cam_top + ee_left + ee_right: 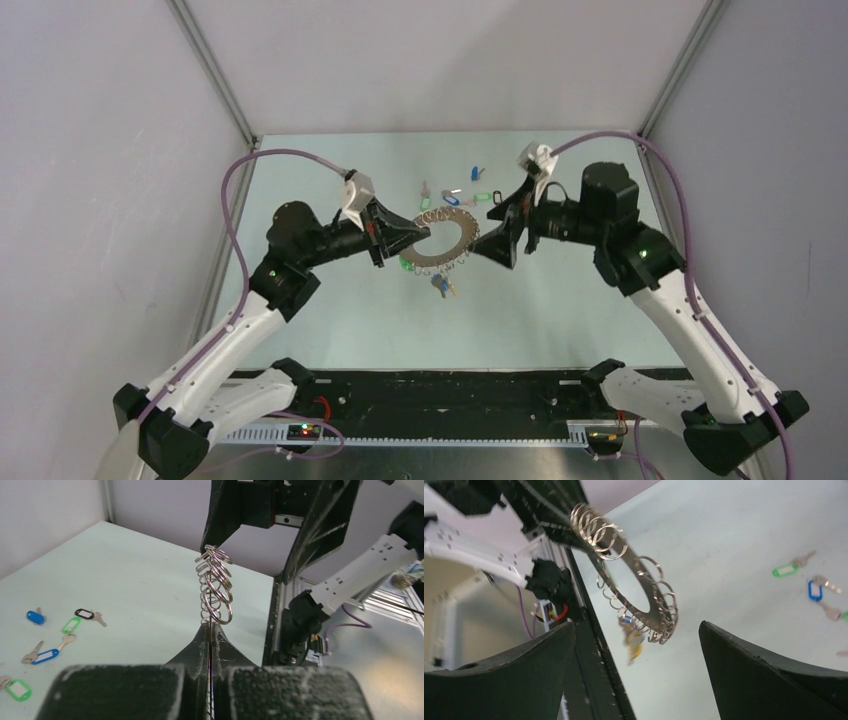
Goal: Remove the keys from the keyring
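The task is partly complete. The left fingers [196, 652] are pressed shut on the left edge of the keyring [432, 260] and hold it clear above the middle of the table [330, 320]. The right fingers [744, 670] stand wide apart just right of the ring and hold nothing. Several freed keys [484, 197], with blue, green and black tags, lie scattered on the table beyond the ring. At least two hanging keys [440, 285] are left to remove from its near rim. Note the small split rings [216, 587] crowding the rim: they sit close beside the hanging keys and will likely hinder a clean grasp.
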Tool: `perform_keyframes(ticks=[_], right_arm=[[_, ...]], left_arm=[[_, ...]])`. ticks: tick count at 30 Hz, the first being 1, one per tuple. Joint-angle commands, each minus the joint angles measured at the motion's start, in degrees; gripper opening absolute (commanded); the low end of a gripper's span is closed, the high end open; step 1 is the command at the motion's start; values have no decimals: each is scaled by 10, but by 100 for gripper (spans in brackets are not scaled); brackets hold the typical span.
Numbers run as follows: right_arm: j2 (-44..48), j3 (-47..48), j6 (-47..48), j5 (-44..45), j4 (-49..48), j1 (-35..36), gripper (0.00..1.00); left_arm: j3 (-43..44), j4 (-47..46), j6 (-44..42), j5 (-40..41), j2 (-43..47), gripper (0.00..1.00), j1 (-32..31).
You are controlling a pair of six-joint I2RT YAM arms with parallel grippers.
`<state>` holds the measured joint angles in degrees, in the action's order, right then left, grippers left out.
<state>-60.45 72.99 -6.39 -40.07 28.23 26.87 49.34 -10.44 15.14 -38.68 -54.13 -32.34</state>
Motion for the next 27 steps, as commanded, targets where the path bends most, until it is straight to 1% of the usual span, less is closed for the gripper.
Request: perform_keyframes(ticks=[1,6,11,13,15,16,17,18,19,20,21,22,23,24,25,27], right_arm=[[38,-47,98,58,-111,52,98],[18,-54,96,20,-158,57,82],[-9,-54,67,-3,-197,59,80],[-25,-54,53,-17,-211,60,75],[-31,-54,46,-42,-226,63,62],[-33,-54,46,-49,-229,65,43],[-34,-54,45,-58,-233,67,21],[-33,-54,45,-61,-234,68,11],[-31,-54,44,-57,-231,67,1],[-28,-54,45,-51,-227,67,0],[-22,-54,46,-20,-215,66,0],[-18,-52,45,4,-207,66,0],[-12,-50,45,48,-190,65,0],[-9,-46,47,61,-182,63,0],[-3,-45,48,69,-170,56,0],[4,-38,46,68,-155,44,0]], left_arm=[[32,1,8,-59,16,0,9],[56,2,11,-80,15,0,13],[72,2,6,-91,16,0,13],[78,2,6,-96,15,0,13],[85,1,5,-97,14,0,13],[87,0,4,-96,13,0,13],[88,0,3,-93,13,0,13],[89,0,3,-88,14,0,13],[88,0,3,-71,15,5,13],[84,0,4,-58,20,36,15],[79,0,8,-23,25,52,16],[65,0,11,-4,38,78,19],[57,0,7,29,47,86,21],[38,0,1,40,66,94,27],[27,0,-15,57,77,95,30],[-13,1,-41,64,105,98,40]])
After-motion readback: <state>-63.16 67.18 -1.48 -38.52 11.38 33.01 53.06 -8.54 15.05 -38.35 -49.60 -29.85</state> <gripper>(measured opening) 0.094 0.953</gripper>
